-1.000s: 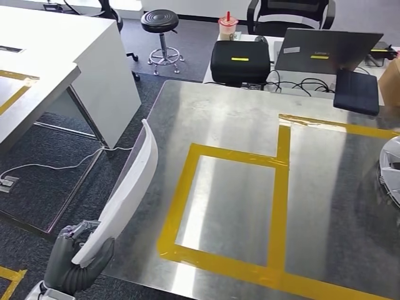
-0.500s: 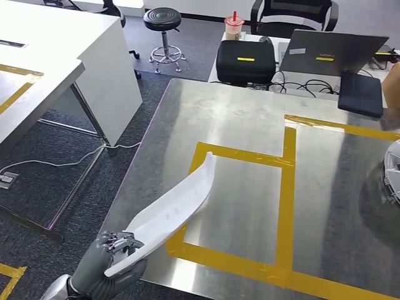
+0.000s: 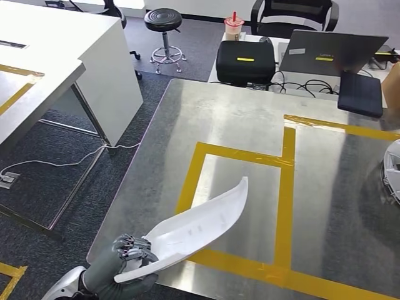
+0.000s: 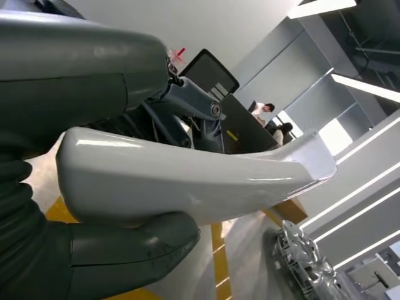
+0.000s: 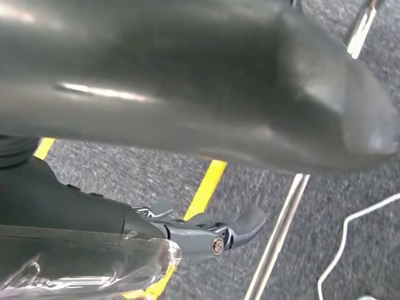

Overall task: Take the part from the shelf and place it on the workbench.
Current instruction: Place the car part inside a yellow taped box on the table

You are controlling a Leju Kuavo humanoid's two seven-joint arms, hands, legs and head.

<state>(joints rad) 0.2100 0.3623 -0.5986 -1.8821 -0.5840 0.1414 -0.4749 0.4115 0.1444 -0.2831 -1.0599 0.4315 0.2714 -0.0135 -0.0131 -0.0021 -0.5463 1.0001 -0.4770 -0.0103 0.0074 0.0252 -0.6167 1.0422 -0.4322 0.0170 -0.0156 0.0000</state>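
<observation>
My left hand grips one end of the long white part at the workbench's near edge. The part reaches out over the yellow tape. My right hand is held with its fingers extended and nothing visibly gripped.

The left robot hand is seen at the lower edge of the head view, reached forward from a silver forearm with a dark ribbed wrist cover. Its fingers are curled over the near end of the curved white part, which is gripped and held nearly level. In the left wrist view, the thick grey thumb is pressed under the part while the darker fingers are closed over its other side. The right robot hand (seen in the right wrist view) is held with its fingers extended and nothing visibly gripped.
</observation>
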